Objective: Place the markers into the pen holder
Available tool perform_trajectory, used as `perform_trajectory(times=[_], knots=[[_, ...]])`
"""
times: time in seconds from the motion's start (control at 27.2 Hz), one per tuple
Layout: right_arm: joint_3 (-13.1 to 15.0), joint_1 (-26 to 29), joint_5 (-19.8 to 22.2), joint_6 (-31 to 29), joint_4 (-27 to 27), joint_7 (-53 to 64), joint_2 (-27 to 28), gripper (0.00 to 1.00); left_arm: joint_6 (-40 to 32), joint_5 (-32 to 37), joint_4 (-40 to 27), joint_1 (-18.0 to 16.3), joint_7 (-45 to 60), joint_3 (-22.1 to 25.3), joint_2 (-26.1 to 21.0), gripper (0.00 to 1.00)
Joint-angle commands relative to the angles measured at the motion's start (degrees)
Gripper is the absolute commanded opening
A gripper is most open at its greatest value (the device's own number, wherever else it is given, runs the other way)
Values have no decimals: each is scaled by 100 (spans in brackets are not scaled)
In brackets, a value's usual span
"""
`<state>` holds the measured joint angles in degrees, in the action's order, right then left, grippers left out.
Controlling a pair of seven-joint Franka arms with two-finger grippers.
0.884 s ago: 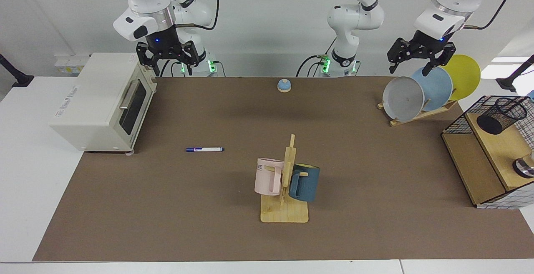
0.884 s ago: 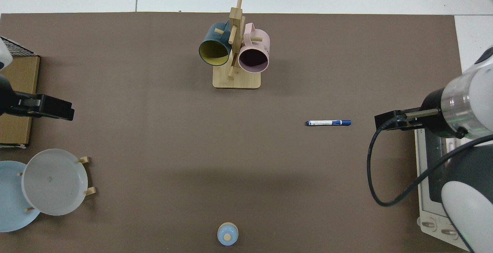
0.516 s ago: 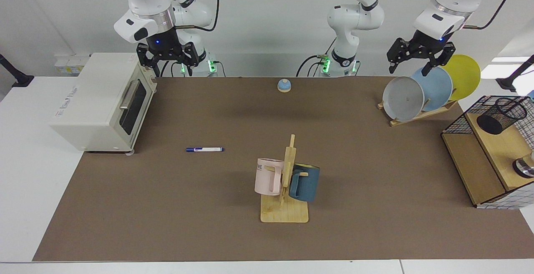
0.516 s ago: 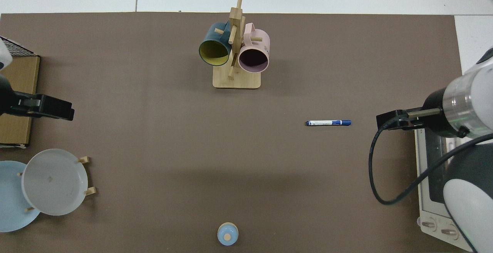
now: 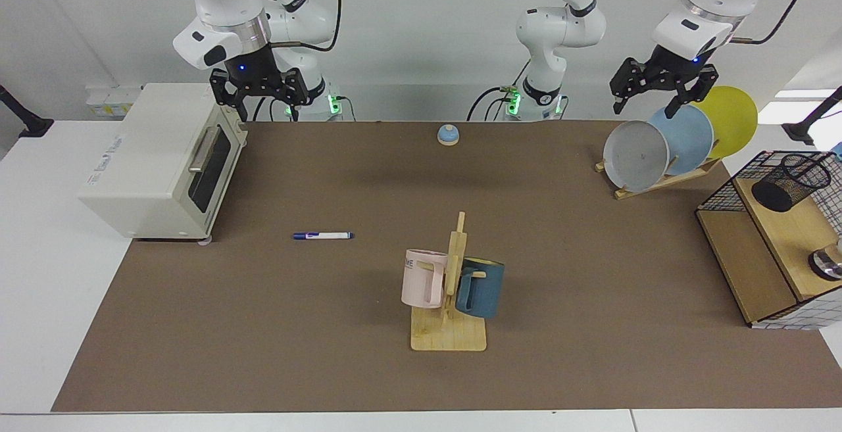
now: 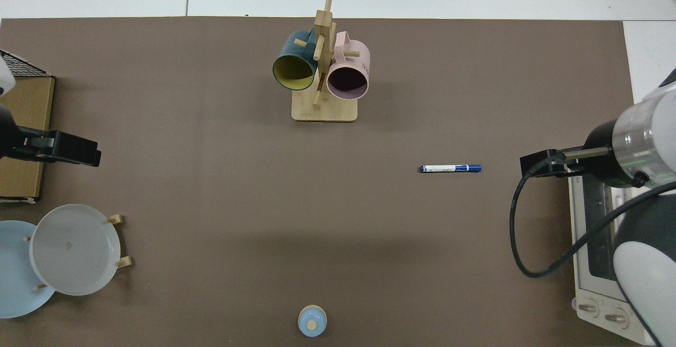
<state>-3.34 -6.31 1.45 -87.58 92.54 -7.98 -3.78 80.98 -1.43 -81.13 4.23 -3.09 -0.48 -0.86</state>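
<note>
Both grippers hang high and empty at the top of the facing view: your right gripper (image 5: 258, 93), upper left of frame, spreads its fingers wide above the toaster oven (image 5: 161, 159); your left gripper (image 5: 660, 93), upper right, is equally wide above the plate rack (image 5: 664, 179), touching nothing. Neither arm has begun the pickup, it appears.

On the brown mat (image 5: 592, 353), largest first: the oven stands at the left edge, and a wire-grid basket frame (image 5: 723, 185) on a wooden shelf occupies the right edge. The mug tree (image 5: 454, 274) sits lower centre, the pink and dark blue mugs hung clear of any reaching path.

Your target, the marker (image 5: 323, 236), lies flat left of centre, alone. The pen holder (image 5: 789, 182) stands tilted at far right inside the basket frame, well apart from the marker, so a hand-over looks likely.
</note>
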Motion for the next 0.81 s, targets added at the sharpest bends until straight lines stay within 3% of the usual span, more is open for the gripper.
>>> perform_trajectory(times=[0.0,0.41,0.77], knots=[[-53,104,-39,30,141,-98,-123,100,-135,-50,27,34,54,31,42,100],[-62,51,-39,-111,212,-1284,-79,100,-144,-41,27,16,54,31,51,100],[-53,51,-347,-576,650,-3691,-88,100,-136,-41,27,16,37,31,51,100]])
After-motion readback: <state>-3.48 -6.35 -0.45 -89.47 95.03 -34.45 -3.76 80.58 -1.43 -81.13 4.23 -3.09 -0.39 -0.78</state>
